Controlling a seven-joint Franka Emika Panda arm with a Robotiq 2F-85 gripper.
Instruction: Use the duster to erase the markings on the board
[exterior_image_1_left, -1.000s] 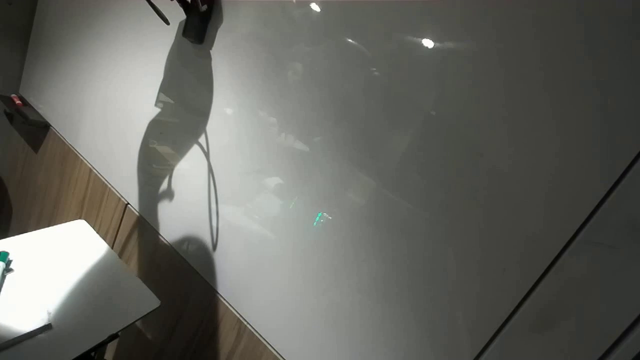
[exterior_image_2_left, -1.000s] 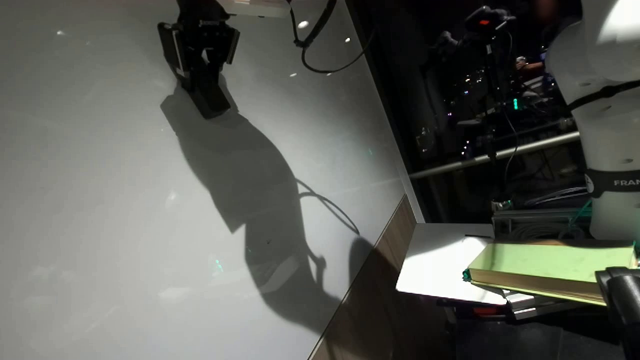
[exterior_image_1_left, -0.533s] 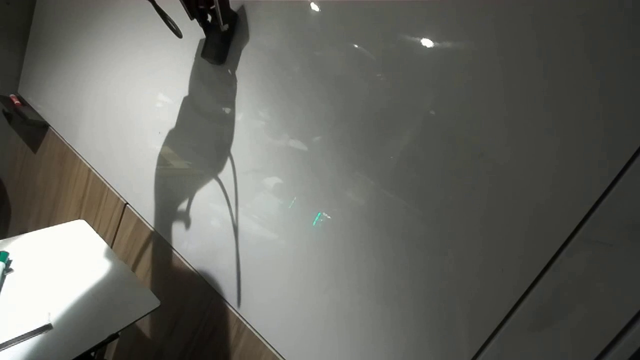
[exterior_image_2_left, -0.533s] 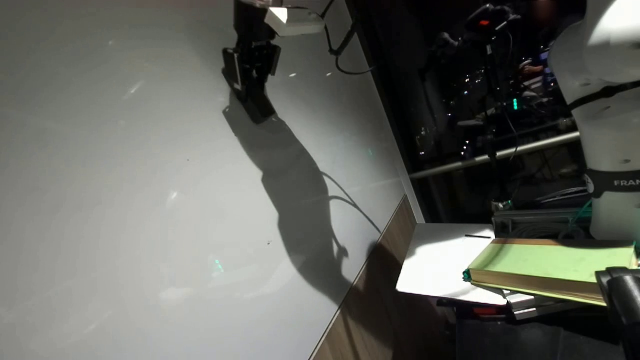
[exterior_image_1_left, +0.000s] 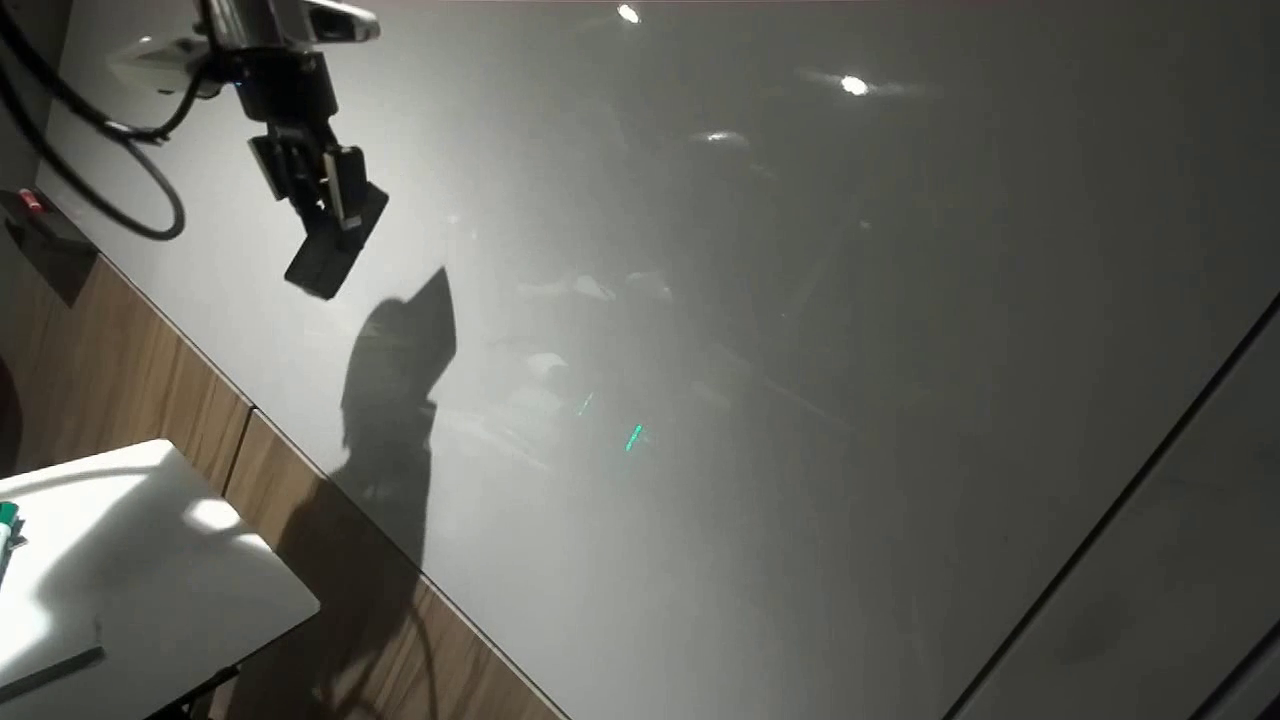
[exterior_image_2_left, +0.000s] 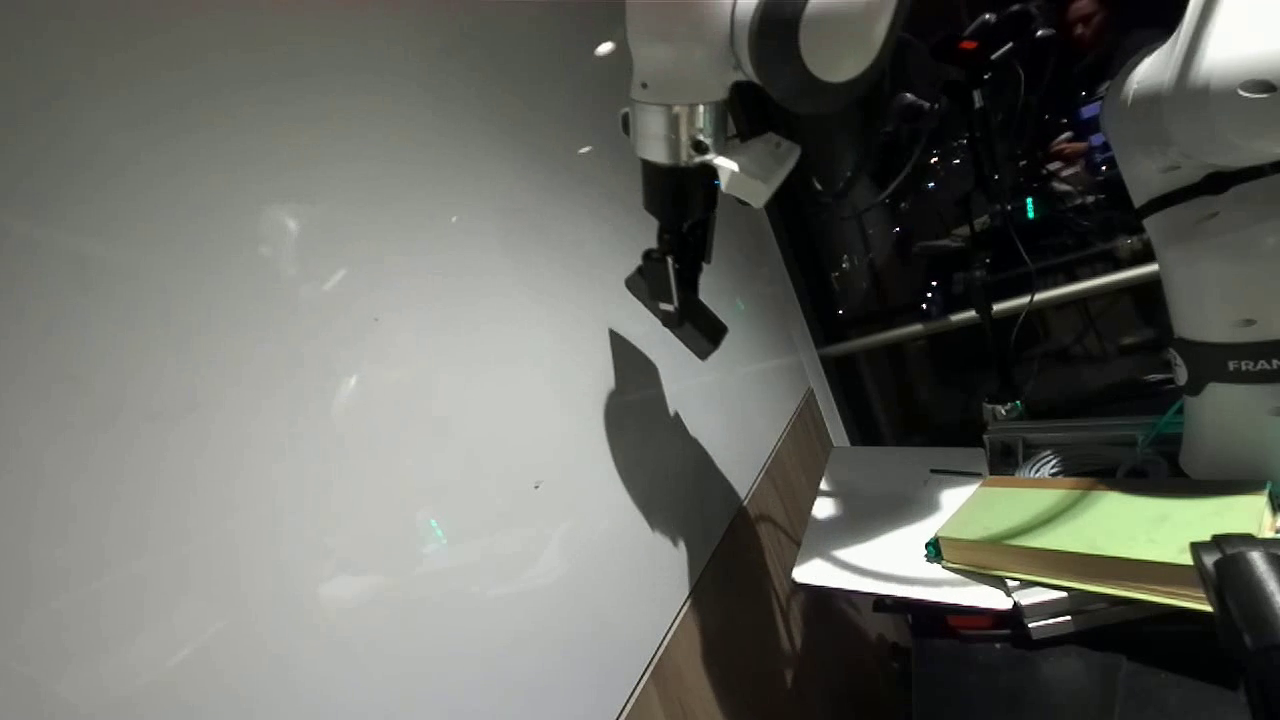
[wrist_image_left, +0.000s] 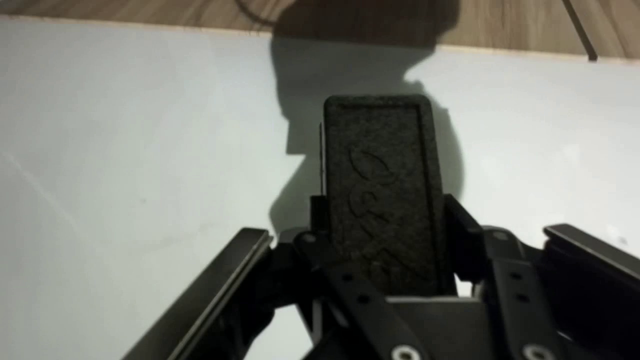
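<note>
In an ext. view, L side: a dark fleck (exterior_image_2_left: 537, 485) on the whiteboard (exterior_image_2_left: 230, 440), poss. leftover ink; the markings don't otherwise read clearly. Right of it, the end effector (wrist_image_left: 390, 220) pinches the duster (wrist_image_left: 385, 135) by its long sides, apart from the bd.; its shadow (exterior_image_1_left: 430, 320) falls clear of it in both ext. views. Prob. between strokes or done wiping, can't say which. For another pass: go left to the fleck, lay the duster flat before pressing, even pressure, short overlapping strokes. Tipped on an edge it'd likely skip & streak; too hard a push might twist it in the grip.

Surface: glossy, w/ a green glint (exterior_image_2_left: 437, 530) left of the fleck; don't chase shine as ink.

Room, going right: wood-grain panel (exterior_image_2_left: 745, 610) at the bd.'s right edge, white desk (exterior_image_2_left: 865, 555), pale rail (exterior_image_2_left: 1000, 308) farther back, light-green block (exterior_image_2_left: 1100, 520) (on the desk or nearer, can't tell), Franka arm (exterior_image_2_left: 1215, 250) column far right.
</note>
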